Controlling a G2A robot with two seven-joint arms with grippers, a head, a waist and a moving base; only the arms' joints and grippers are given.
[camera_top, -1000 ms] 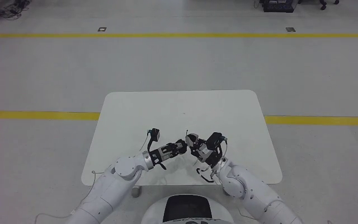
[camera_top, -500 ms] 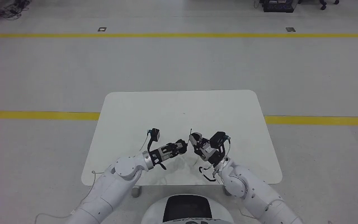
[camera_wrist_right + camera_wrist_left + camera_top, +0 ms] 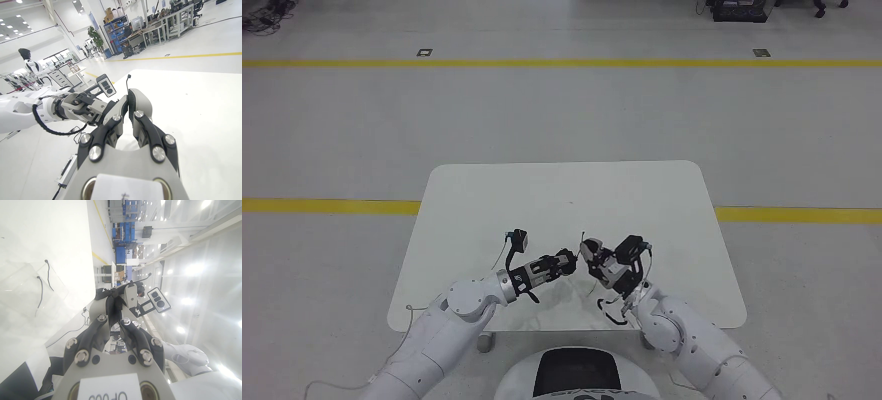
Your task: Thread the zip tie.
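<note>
A thin black zip tie (image 3: 127, 83) stands upright out of my right gripper (image 3: 128, 94), which is shut on its strap, the small square head uppermost. In the top view the tie (image 3: 583, 240) is a short dark line above the right gripper (image 3: 588, 258), over the near middle of the white table (image 3: 642, 200). My left gripper (image 3: 113, 298) is shut, pads pressed together, tip to tip with the right one (image 3: 567, 260). Whether the tie's lower end sits between the left pads is hidden. From the left wrist the tie's head (image 3: 150, 274) pokes up behind the right gripper.
In the left wrist view, two faint dark zip-tie shapes (image 3: 40, 291) show against the table inside a pale clear outline; I cannot tell whether they lie there or are reflections. The table's near edge runs just behind both grippers. A tiny speck (image 3: 186, 93) lies farther out.
My right gripper has shifted slightly to the right, away from the left one, carrying the zip tie with it. The left arm has stayed put.
</note>
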